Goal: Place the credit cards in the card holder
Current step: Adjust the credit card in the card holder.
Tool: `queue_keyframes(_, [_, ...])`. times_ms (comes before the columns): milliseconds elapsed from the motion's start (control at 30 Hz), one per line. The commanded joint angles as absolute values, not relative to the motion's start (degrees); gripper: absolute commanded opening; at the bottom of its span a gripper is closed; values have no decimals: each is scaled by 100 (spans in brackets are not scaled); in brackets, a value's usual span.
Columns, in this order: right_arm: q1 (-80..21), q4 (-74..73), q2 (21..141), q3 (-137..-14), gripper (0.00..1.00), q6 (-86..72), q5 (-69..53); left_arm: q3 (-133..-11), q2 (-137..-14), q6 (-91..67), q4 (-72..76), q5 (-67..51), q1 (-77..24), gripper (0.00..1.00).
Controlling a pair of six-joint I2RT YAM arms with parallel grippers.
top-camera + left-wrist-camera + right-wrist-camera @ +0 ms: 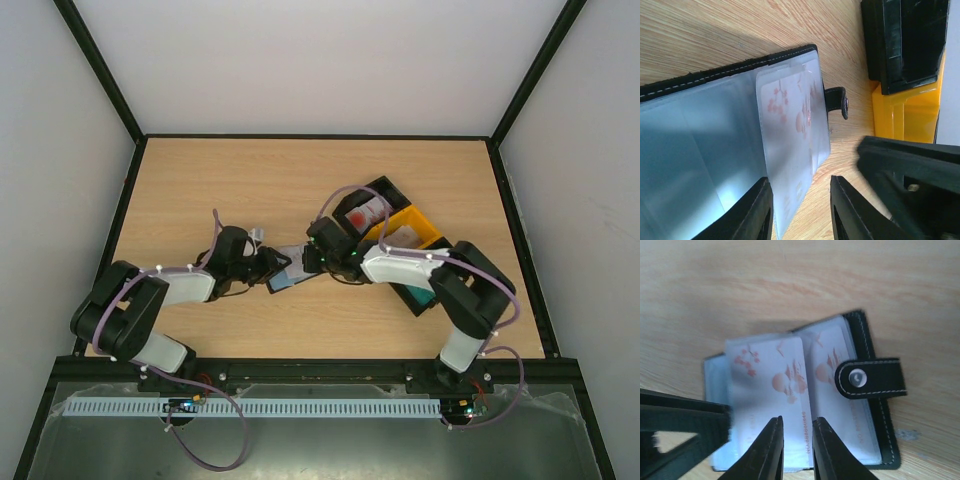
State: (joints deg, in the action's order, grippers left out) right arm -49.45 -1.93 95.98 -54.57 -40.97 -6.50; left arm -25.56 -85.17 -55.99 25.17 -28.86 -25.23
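The black card holder (288,272) lies open on the table between my two grippers, its pale blue sleeves up (700,150). A pinkish-white credit card (770,385) with red print lies on the sleeves, and a second one (832,375) sits under the clasp tab (870,378). My right gripper (798,419) hovers over the first card's right edge, jaws only narrowly apart, holding nothing. My left gripper (801,182) is open; the card's sleeve edge (790,150) reaches between its fingers. In the top view the left gripper (265,265) and the right gripper (315,255) flank the holder.
Joined black bin (390,192) and yellow bin (428,228) stand just right of the holder, with a red-and-white card (365,212) in the black one. A teal card (420,298) shows under the right arm. The bins also show in the left wrist view (905,115).
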Motion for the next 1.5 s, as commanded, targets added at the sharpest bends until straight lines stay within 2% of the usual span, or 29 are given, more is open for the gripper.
queue_keyframes(0, [-4917,-300,10178,-5663,16,-3927,-1166,-2637,-8544,-5631,2680,-2815,-2566,34])
queue_keyframes(500, [-4918,-219,10703,-5877,13,-3842,-1874,-2506,-8636,-5778,3006,-2880,-2584,37])
queue_keyframes(967, [-4911,324,10737,-5713,17,-3955,-2641,-2007,-8058,-5950,2966,-2819,-2590,42])
queue_keyframes(1233, [-4913,191,10523,-5727,17,-3992,-2047,-1939,-8107,-5924,2967,-2778,-2593,41])
queue_keyframes(1467, [-4913,-250,10435,-5883,27,-3884,-1333,-1960,-8127,-5862,2882,-2653,-2593,39])
